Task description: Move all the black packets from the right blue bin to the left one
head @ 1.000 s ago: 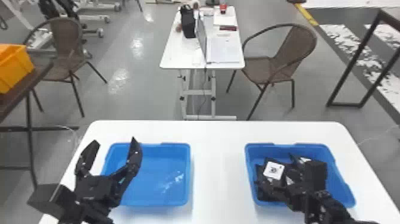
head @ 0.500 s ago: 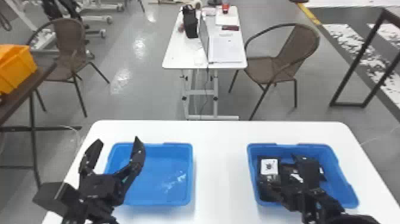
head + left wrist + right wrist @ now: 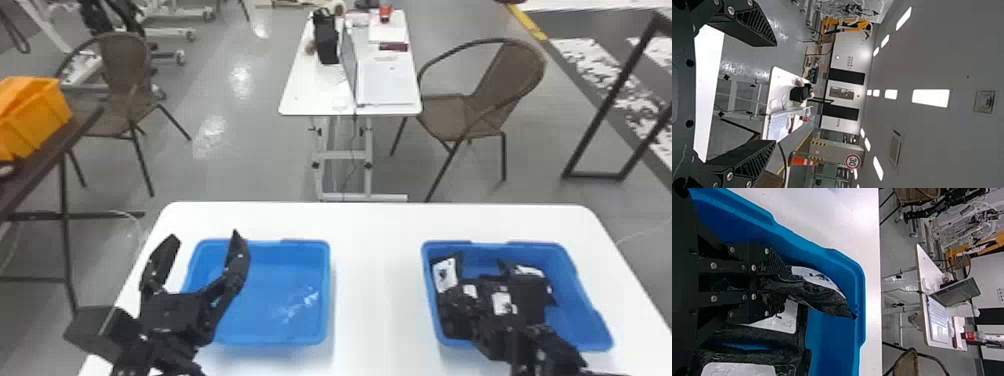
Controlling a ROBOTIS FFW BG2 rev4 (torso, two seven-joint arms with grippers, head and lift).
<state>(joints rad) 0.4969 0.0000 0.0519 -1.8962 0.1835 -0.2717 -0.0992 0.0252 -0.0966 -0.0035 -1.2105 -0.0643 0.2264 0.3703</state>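
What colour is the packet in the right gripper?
Packet: black, with a white label; right wrist view shows it best.

Behind, a white table (image 3: 305, 97) carries a laptop (image 3: 384, 82) at its near right corner, a black bag (image 3: 326, 39) by its left edge and a red cup (image 3: 384, 13) at its far edge. A wicker chair (image 3: 512, 75) stands just beside. An orange bin (image 3: 37, 117) sits on a dark table (image 3: 47, 159), near a second chair (image 3: 122, 65).
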